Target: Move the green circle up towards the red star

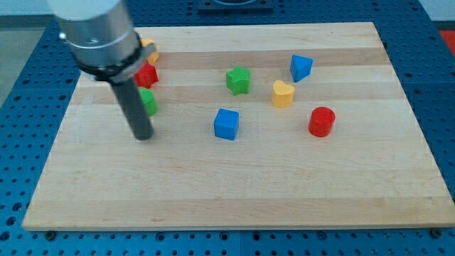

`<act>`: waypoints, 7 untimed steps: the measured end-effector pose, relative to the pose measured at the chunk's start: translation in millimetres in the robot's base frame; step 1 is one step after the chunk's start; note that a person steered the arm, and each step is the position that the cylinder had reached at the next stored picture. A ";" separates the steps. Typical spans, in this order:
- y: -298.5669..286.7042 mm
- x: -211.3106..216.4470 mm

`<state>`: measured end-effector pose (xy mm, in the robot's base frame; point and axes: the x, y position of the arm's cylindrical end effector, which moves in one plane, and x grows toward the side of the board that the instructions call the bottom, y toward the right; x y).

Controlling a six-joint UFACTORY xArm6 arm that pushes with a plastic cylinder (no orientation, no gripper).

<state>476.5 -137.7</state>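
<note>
The green circle (149,102) lies near the board's left side, partly hidden behind my rod. The red star (147,74) sits just above it, also partly hidden by the arm. My tip (143,135) rests on the board just below the green circle, slightly to its left.
A yellow block (150,50) peeks out above the red star. A green star (239,80), blue triangle (301,67), yellow heart (283,93), blue cube (226,124) and red cylinder (321,121) lie mid-board to the right. The wooden board (234,199) sits on a blue pegboard.
</note>
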 end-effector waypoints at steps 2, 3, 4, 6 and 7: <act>15.2 -21.6; 14.3 -21.8; 8.4 -25.9; 0.6 -45.1; -20.6 -45.0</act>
<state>431.5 -158.3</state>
